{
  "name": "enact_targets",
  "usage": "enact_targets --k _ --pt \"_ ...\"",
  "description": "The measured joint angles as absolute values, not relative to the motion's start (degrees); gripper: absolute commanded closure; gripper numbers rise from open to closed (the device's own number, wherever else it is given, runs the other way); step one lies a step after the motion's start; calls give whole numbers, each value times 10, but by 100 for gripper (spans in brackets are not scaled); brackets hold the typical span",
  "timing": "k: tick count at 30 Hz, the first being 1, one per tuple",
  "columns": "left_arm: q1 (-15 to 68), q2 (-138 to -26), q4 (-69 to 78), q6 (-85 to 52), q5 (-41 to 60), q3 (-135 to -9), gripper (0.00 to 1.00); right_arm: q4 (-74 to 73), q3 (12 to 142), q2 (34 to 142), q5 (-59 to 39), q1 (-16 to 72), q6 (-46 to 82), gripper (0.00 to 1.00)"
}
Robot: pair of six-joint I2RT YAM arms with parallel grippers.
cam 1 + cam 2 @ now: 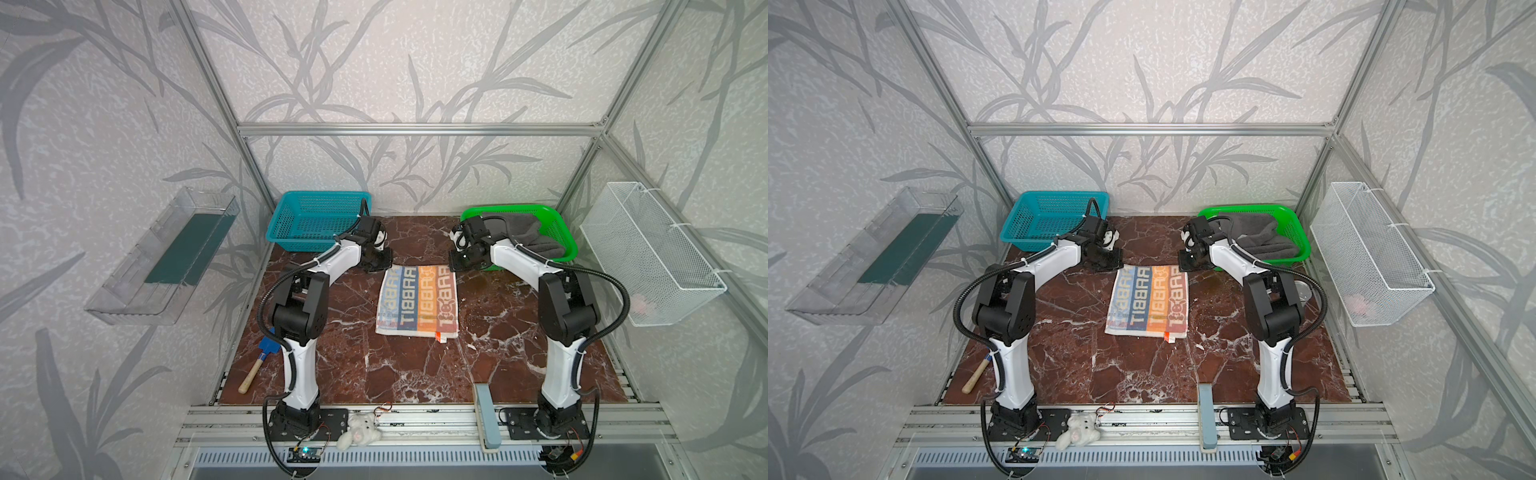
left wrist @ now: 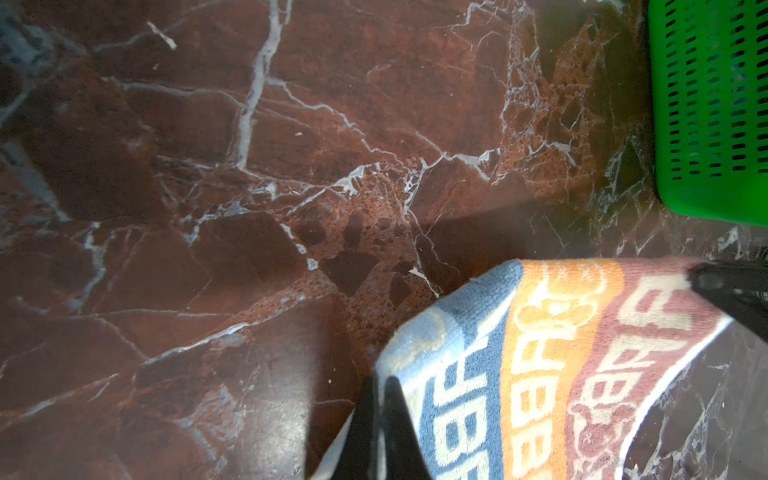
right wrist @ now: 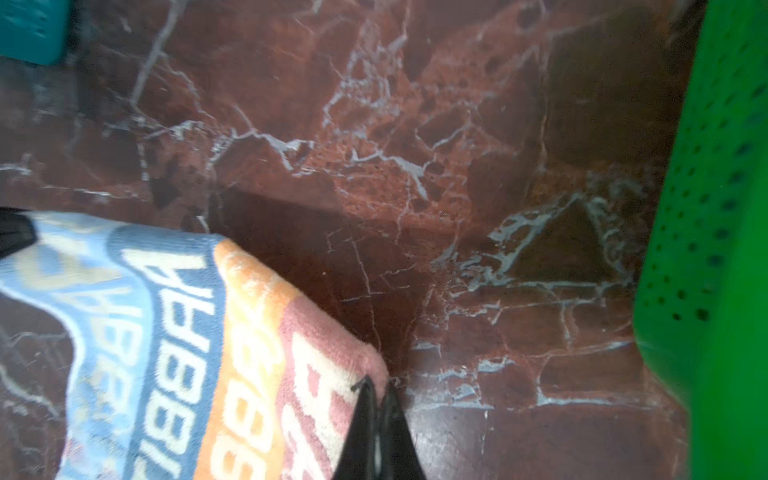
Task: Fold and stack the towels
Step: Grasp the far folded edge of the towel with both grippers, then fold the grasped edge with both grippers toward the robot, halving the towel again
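Pinching the far left corner of the striped towel (image 1: 417,301) with the left claw (image 2: 376,419), tips pressed together on the cloth; pinching the far right corner likewise with the right claw (image 3: 376,415). Lies spread flat on the table (image 1: 374,374), letters up, far edge seemingly raised a little. Could lose a thinly held corner on the lift and leave a crooked fold; could drag the whole cloth if pulled unevenly; could knock the green basket (image 1: 559,232) just beside the right claw. Holds a crumpled grey towel (image 1: 523,227) in there. Shows nothing inside the teal basket (image 1: 307,224). Holds a small pink thing (image 1: 643,305) in the wire basket (image 1: 648,249), too blurred to name
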State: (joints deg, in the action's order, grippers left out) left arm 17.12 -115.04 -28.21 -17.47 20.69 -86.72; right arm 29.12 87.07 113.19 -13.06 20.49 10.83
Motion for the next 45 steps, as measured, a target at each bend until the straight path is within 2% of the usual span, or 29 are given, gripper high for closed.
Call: enact_targets --k 14,22,28,45 --pt "171 -993 -251 -121 240 -718 100 218 655 956 -213 216 35 100" --pt "171 -977 -256 -105 266 -669 100 221 620 940 -216 231 18 100" --pt "171 -949 -262 -104 268 -631 99 226 573 888 -209 251 8 100" --pt "184 -934 -285 -106 282 -601 98 228 489 835 -189 284 28 100"
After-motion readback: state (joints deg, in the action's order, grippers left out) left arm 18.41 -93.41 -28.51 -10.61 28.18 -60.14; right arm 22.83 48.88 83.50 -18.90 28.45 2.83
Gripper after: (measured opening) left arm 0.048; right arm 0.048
